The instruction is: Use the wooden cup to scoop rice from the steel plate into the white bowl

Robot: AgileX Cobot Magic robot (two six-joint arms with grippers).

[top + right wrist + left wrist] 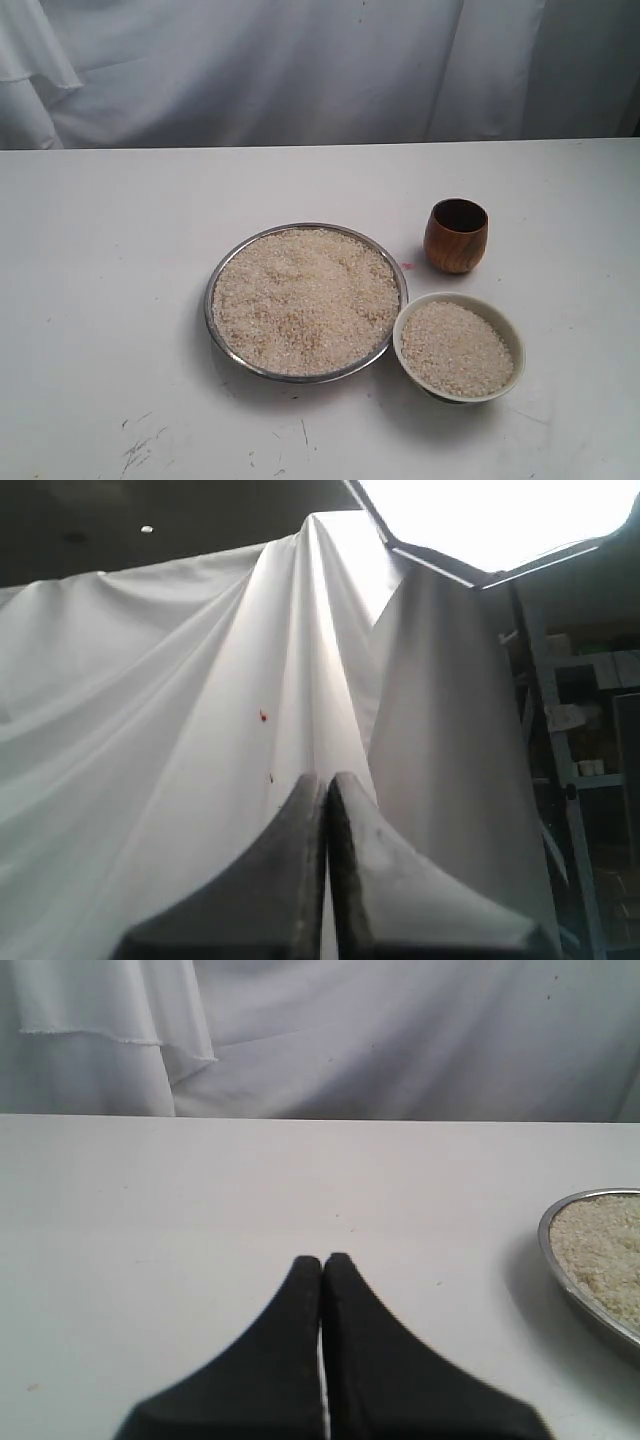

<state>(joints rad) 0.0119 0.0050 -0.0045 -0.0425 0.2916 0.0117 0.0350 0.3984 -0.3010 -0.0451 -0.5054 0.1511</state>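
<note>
The steel plate (214, 295) lies mid-table, heaped with rice (305, 298). To its right front stands the white bowl (507, 333), also holding rice (455, 347). The wooden cup (456, 236) stands upright and empty behind the bowl. Neither arm shows in the exterior view. My left gripper (322, 1258) is shut and empty, well above the bare table, with the plate's rim (546, 1245) off to one side. My right gripper (326, 778) is shut and empty, pointing up at the white cloth, away from the table.
A white cloth backdrop (300, 70) hangs behind the table's far edge. Dark scuff marks (140, 450) dot the table (100, 250) near its front left. Metal shelving (585, 760) shows beyond the cloth in the right wrist view.
</note>
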